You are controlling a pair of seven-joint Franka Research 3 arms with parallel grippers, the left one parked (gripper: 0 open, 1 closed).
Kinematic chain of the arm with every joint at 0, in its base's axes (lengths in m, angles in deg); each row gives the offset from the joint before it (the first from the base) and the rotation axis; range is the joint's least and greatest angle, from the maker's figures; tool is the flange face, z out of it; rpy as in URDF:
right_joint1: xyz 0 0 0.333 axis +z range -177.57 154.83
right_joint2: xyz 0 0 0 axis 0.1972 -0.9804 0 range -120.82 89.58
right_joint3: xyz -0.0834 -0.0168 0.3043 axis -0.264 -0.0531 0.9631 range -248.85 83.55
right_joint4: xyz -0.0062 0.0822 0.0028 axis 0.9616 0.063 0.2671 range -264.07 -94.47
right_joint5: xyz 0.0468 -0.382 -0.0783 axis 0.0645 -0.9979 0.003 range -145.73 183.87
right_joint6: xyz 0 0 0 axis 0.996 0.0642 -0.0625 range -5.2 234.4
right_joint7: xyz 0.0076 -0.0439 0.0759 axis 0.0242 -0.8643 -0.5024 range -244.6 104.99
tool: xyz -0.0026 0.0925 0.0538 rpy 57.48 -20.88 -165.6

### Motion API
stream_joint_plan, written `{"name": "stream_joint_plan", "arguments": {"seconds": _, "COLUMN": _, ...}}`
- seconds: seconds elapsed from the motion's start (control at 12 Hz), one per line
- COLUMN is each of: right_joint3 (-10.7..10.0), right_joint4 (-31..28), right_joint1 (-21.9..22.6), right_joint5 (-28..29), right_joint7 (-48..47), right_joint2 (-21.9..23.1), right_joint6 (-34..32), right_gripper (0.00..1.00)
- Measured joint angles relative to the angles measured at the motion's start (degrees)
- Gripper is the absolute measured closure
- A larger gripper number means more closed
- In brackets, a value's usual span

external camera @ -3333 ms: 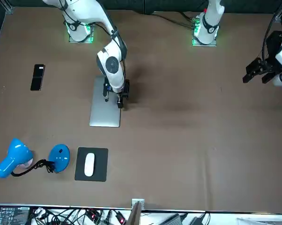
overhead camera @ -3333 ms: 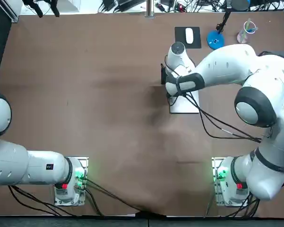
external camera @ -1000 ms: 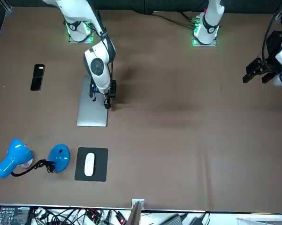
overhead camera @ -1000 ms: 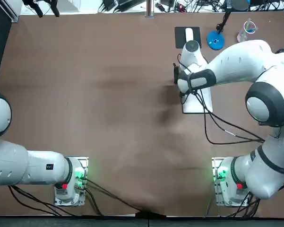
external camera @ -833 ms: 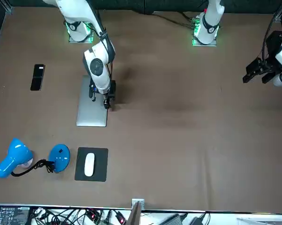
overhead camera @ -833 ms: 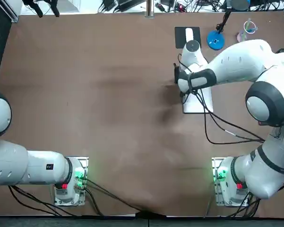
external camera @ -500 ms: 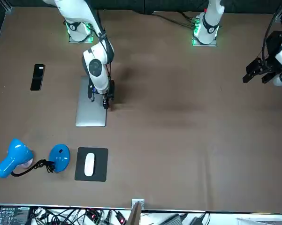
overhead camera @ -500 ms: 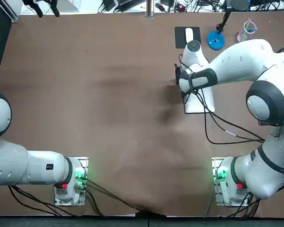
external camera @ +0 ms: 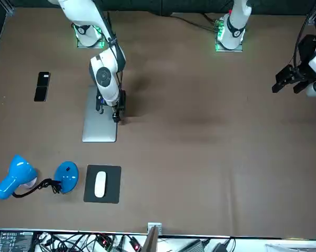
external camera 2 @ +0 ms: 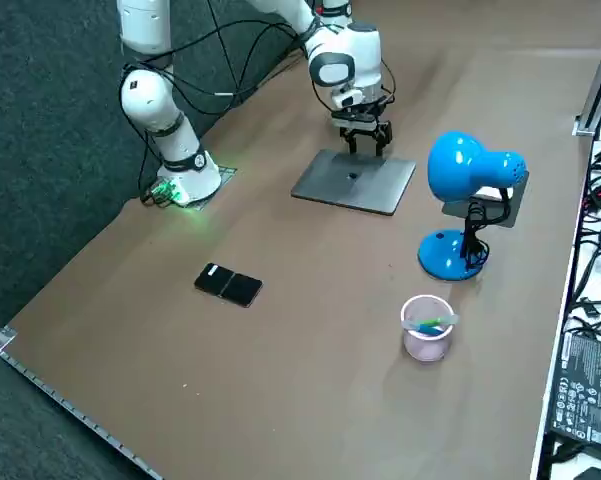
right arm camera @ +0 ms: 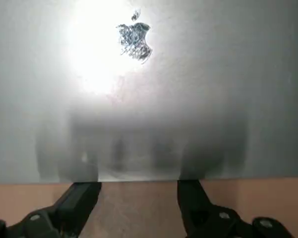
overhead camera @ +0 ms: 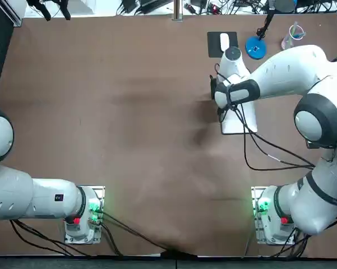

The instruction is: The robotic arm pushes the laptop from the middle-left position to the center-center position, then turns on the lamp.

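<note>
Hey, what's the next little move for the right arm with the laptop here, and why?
Probably a short sideways push, sliding the laptop away from the right tool toward the robot's right. Both fingers are spread open and sit against the laptop's edge, so it looks set to shove, not grasp.

Overhead light falls bright and even across the table. Soft, diffuse shadows lie on the table beside the right arm. In the wrist view, a strong white glare washes out the laptop lid around its logo. The right gripper, fingers spread at the laptop's edge, meets dark reflections there. Green lights glow at the arm bases.
</note>
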Motion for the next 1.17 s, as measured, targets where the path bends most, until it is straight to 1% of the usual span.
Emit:
{"name": "stream_joint_plan", "arguments": {"seconds": 0.33, "right_joint3": -0.20, "right_joint4": -0.58, "right_joint1": -1.15, "right_joint5": 0.00, "right_joint7": 0.11, "right_joint2": 0.37, "right_joint6": 0.00, "right_gripper": 0.01}}
{"name": "stream_joint_plan", "arguments": {"seconds": 1.0, "right_joint3": -3.26, "right_joint4": -2.74, "right_joint1": -1.51, "right_joint5": -0.01, "right_joint7": 2.20, "right_joint2": 1.58, "right_joint6": -0.01, "right_gripper": 0.01}}
{"name": "stream_joint_plan", "arguments": {"seconds": 1.17, "right_joint3": -3.83, "right_joint4": -4.16, "right_joint1": -2.31, "right_joint5": -0.01, "right_joint7": 3.68, "right_joint2": 2.50, "right_joint6": -0.01, "right_gripper": 0.01}}
